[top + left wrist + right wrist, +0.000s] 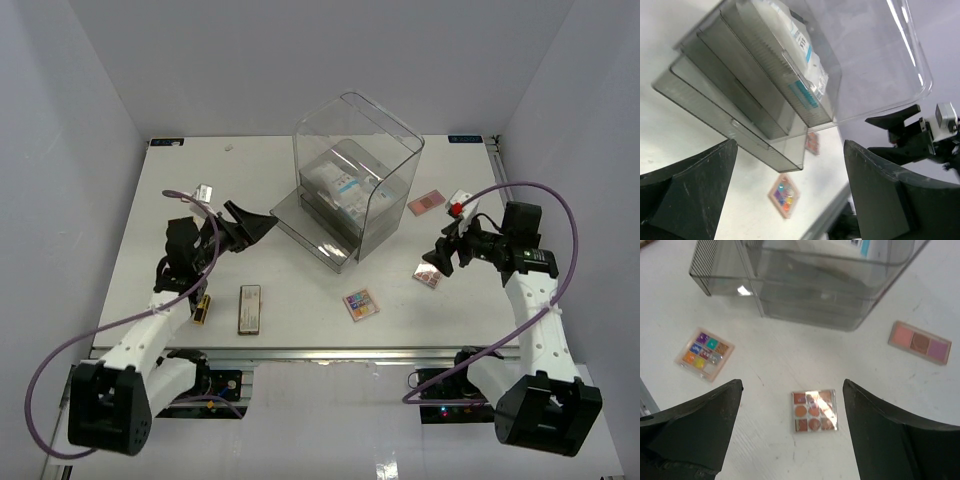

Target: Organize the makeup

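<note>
Makeup sachets [343, 187] fill our box [400, 150], palettes [361, 304] lie loose at its five o'clock, left gripper [255, 215] and right gripper [433, 255] gape empty.

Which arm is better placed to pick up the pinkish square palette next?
Right. The right gripper, open, hangs high over the pinkish square palette, which is framed between its fingers in the wrist view. The left gripper, also open, is on the left side of the drawer box.
</note>
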Tool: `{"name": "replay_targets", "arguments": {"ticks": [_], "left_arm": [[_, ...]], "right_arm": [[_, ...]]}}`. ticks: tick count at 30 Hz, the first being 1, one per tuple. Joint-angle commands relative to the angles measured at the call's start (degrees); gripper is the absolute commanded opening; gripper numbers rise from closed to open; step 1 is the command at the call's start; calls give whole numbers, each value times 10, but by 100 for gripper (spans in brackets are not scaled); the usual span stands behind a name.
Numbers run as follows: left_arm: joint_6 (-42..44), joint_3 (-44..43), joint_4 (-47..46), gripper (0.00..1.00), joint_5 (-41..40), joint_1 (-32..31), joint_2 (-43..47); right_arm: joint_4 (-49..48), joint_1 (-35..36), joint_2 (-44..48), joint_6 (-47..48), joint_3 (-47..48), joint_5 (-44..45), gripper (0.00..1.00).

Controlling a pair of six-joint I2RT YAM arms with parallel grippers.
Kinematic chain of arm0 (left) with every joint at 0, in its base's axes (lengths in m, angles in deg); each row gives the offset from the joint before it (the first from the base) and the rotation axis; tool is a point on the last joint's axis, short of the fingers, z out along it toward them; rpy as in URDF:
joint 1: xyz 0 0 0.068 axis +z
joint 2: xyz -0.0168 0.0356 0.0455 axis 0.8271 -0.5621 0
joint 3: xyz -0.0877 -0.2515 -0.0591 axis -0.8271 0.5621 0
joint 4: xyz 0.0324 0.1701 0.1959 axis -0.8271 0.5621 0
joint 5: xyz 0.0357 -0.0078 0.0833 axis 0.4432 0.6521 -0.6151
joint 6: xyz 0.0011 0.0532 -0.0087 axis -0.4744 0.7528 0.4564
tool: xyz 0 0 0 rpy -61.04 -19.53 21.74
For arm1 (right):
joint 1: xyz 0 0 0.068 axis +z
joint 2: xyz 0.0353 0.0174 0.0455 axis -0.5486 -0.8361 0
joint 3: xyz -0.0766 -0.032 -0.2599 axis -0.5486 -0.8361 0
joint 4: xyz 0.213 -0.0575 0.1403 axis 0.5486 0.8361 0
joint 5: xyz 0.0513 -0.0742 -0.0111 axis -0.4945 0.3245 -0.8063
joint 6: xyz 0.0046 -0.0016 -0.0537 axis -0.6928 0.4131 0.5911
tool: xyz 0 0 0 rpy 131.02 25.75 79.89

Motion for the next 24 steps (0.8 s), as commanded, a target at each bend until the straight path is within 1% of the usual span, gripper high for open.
{"name": "replay_targets", "arguments": {"ticks": [1, 2, 5, 9, 11, 16, 24], "left_arm": [[149, -42, 208, 98, -99, 6, 114], [164, -50, 251, 98, -114, 6, 123], [249, -82, 324, 98, -133, 7, 152], [325, -97, 369, 98, -176, 6, 192], [347, -92, 376, 98, -196, 7, 217], [341, -71, 375, 98, -187, 6, 243], [342, -73, 375, 98, -194, 7, 242]], "right_arm": [[42, 71, -34, 39, -11, 273, 90], [36, 102, -46, 38, -20, 316, 90], [27, 149, -87, 25, -33, 366, 90], [-21, 179, -148, -19, -36, 432, 90], [-35, 181, -181, -28, -33, 449, 90], [-68, 181, -231, -13, -33, 458, 90], [-82, 180, -277, 34, -25, 404, 90]]}}
